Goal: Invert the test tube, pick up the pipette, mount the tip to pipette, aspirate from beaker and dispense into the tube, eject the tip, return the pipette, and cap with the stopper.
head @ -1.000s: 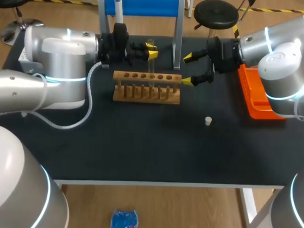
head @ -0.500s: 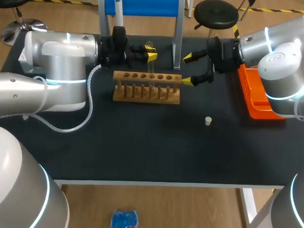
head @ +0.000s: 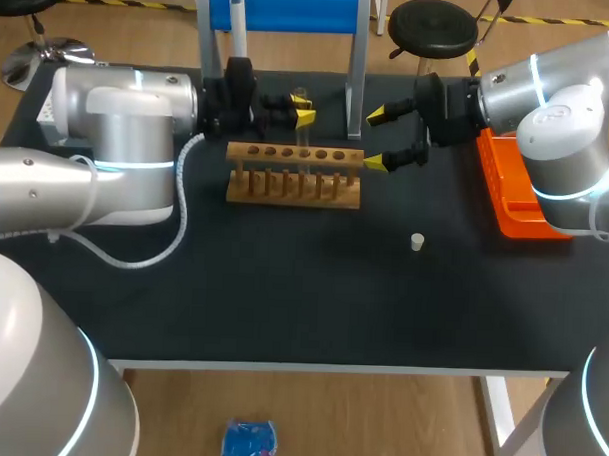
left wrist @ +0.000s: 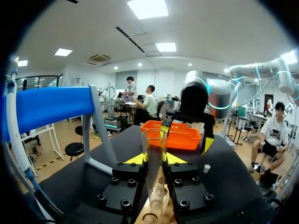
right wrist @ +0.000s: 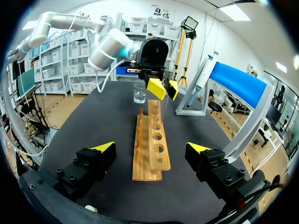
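Over the middle of the wooden rack (head: 294, 175), the test tube (left wrist: 154, 173) is clamped upright, mouth up, between the fingers of the left gripper (head: 301, 111). Right of the rack, the right gripper (head: 378, 139) is spread wide, with nothing held.

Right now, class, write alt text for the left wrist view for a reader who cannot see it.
Yellow-tipped fingers grip an upright clear test tube from both sides, over a wooden rack. Ahead on the black table lie an orange tray and a white stopper.
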Tool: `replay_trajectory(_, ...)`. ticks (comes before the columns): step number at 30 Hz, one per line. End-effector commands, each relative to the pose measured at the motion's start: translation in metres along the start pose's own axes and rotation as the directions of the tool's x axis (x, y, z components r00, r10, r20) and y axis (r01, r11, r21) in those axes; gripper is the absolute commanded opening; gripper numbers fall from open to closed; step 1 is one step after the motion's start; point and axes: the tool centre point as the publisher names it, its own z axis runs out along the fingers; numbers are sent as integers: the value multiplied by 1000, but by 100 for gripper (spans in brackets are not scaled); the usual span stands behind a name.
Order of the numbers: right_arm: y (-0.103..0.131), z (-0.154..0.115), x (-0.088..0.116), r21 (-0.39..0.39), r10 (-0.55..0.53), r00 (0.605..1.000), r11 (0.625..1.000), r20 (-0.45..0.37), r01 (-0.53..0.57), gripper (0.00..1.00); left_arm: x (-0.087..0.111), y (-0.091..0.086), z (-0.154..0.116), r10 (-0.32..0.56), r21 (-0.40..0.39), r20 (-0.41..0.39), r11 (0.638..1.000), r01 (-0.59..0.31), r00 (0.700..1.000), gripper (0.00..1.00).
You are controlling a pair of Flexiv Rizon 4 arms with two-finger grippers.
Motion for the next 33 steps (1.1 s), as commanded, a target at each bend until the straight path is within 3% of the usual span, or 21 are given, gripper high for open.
replay_trajectory(1,0,0,0,1,0,1000,1000,-1,0,100,-2,4,4,-1,3,0,1000,1,1000,0)
replay_trajectory(29,0,0,0,1,0,1000,1000,-1,0,100,1,5,3,22,28,-4,999,-22,1000,0)
replay_trajectory(30,0,0,0,1,0,1000,1000,-1,0,100,1,5,3,24,21,10,999,-24,1000,17)
replay_trajectory(31,0,0,0,1,0,1000,1000,-1,0,100,0,5,2,21,23,17,1000,-22,1000,96)
replay_trajectory(33,0,0,0,1,0,1000,1000,-1,0,100,-1,4,0,22,28,29,999,-23,999,100)
